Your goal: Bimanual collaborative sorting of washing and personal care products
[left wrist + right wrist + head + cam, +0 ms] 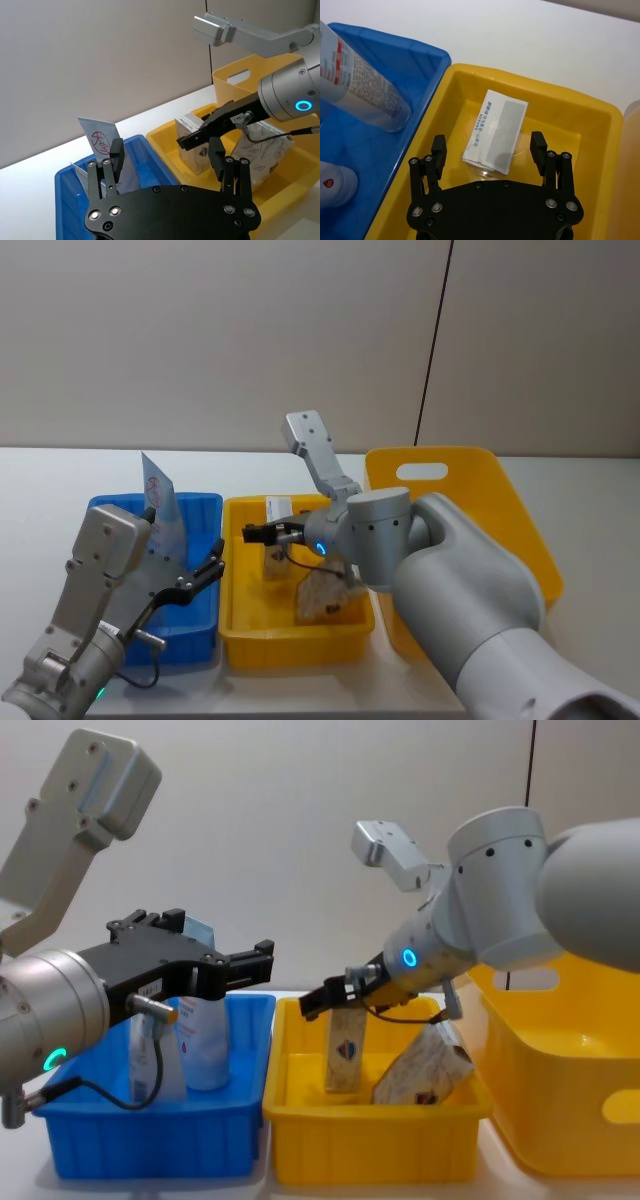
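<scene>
A plain beige wall (200, 340) stands behind your white bench (50, 490), which carries a blue bin (200, 502), a small yellow bin (300, 655) and a large yellow bin (520, 530) side by side. Your right gripper (488, 150) hangs wide and empty just above the upright box (495, 132) in the small yellow bin. Your left gripper (167, 159) hovers over the blue bin, equally wide and holding nothing. Watch the descent: that box is tall and narrow, so a finger landing on its top edge would likely tip it onto the leaning box (425, 1070) beside it. The two arms are near each other, so a careless swing could make them collide. The blue bin holds the squeeze tubes (205, 1040), and the small yellow bin holds both boxes
</scene>
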Controlling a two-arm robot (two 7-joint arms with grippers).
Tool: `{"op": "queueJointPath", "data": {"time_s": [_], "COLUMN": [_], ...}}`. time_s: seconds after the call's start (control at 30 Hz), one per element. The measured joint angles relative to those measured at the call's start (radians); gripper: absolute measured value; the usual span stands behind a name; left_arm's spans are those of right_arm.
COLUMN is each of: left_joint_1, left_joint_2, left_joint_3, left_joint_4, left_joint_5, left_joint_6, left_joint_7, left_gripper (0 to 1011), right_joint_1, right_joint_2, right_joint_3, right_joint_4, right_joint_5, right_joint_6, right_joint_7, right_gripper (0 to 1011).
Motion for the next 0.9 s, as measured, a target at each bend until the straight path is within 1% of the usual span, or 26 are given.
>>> {"op": "queueJointPath", "data": {"time_s": [0.17, 0.27, 0.37, 0.43, 0.47, 0.5, 0.53, 0.57, 0.6, 0.63, 0.67, 0.73, 0.83, 0.87, 0.9], "left_joint_1": [0.000, 0.000, 0.000, 0.000, 0.000, 0.000, 0.000, 0.000, 0.000, 0.000, 0.000, 0.000, 0.000, 0.000, 0.000], "left_joint_2": [0.000, 0.000, 0.000, 0.000, 0.000, 0.000, 0.000, 0.000, 0.000, 0.000, 0.000, 0.000, 0.000, 0.000, 0.000], "left_joint_3": [0.000, 0.000, 0.000, 0.000, 0.000, 0.000, 0.000, 0.000, 0.000, 0.000, 0.000, 0.000, 0.000, 0.000, 0.000], "left_joint_4": [0.000, 0.000, 0.000, 0.000, 0.000, 0.000, 0.000, 0.000, 0.000, 0.000, 0.000, 0.000, 0.000, 0.000, 0.000], "left_joint_5": [0.000, 0.000, 0.000, 0.000, 0.000, 0.000, 0.000, 0.000, 0.000, 0.000, 0.000, 0.000, 0.000, 0.000, 0.000], "left_joint_6": [0.000, 0.000, 0.000, 0.000, 0.000, 0.000, 0.000, 0.000, 0.000, 0.000, 0.000, 0.000, 0.000, 0.000, 0.000], "left_joint_7": [0.000, 0.000, 0.000, 0.000, 0.000, 0.000, 0.000, 0.000, 0.000, 0.000, 0.000, 0.000, 0.000, 0.000, 0.000], "left_gripper": [1002, 1002, 1002, 1001, 1001, 1002, 1002, 1002, 1002, 1002, 1002, 1002, 1002, 1002, 1002], "right_joint_1": [0.015, 0.019, 0.025, 0.028, 0.028, 0.029, 0.030, 0.031, 0.032, 0.033, 0.034, 0.034, 0.036, 0.036, 0.037], "right_joint_2": [-0.010, -0.013, -0.017, -0.018, -0.019, -0.020, -0.020, -0.021, -0.022, -0.023, -0.023, -0.024, -0.025, -0.025, -0.025], "right_joint_3": [0.002, 0.003, 0.004, 0.004, 0.004, 0.005, 0.005, 0.005, 0.005, 0.005, 0.005, 0.005, 0.006, 0.006, 0.006], "right_joint_4": [0.042, 0.055, 0.068, 0.076, 0.078, 0.081, 0.083, 0.087, 0.089, 0.092, 0.093, 0.096, 0.101, 0.101, 0.102], "right_joint_5": [-0.004, -0.005, -0.006, -0.006, -0.007, -0.007, -0.007, -0.007, -0.007, -0.008, -0.008, -0.008, -0.008, -0.008, -0.009], "right_joint_6": [-0.017, -0.023, -0.029, -0.033, -0.034, -0.035, -0.036, -0.038, -0.039, -0.040, -0.041, -0.042, -0.044, -0.044, -0.045], "right_joint_7": [0.003, 0.004, 0.006, 0.006, 0.007, 0.007, 0.007, 0.007, 0.007, 0.008, 0.008, 0.008, 0.008, 0.008, 0.008], "right_gripper": [1003, 1003, 969, 916, 905, 857, 857, 813, 795, 736, 736, 635, 581, 523, 496]}}
